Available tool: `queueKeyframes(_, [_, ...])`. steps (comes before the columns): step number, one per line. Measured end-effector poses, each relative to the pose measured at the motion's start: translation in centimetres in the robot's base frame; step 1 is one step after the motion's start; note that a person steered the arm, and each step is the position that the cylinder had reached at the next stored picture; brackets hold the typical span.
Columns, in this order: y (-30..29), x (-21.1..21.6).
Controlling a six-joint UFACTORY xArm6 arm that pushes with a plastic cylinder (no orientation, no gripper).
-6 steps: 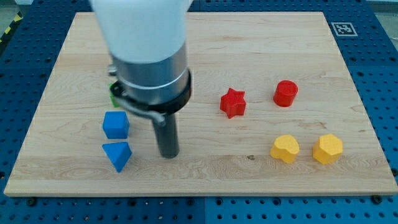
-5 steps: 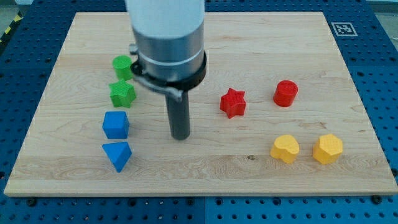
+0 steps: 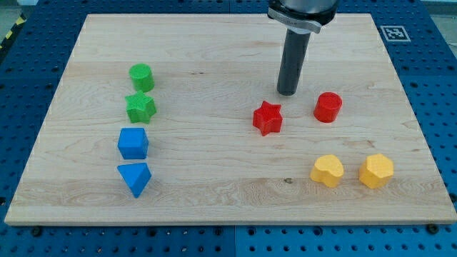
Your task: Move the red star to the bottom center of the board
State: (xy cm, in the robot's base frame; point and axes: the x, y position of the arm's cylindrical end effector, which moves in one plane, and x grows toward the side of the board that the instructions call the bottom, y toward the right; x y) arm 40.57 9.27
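No pincer on this arm, so no open/closed state; my tip [image 3: 288, 93] sits just above-right of the red star [image 3: 268, 118], left of the red cylinder [image 3: 328, 107], not touching.

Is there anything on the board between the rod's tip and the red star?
No. In the camera view, only bare wood lies between my tip and the red star. The tip stands just above the star, slightly to the view's right, not touching it.

a lab: wooden board [image 3: 228, 193] on blue perforated bench [image 3: 443, 86], fiducial tag [image 3: 392, 33].

The wooden board [image 3: 228, 193] carries red, green, blue and yellow blocks.
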Motion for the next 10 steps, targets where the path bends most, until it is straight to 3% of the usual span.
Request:
queueKeyframes(3, [-1.7, 4.5])
queueKeyframes(6, [-4.6, 5.1])
queueKeyframes(10, [-4.7, 11.8])
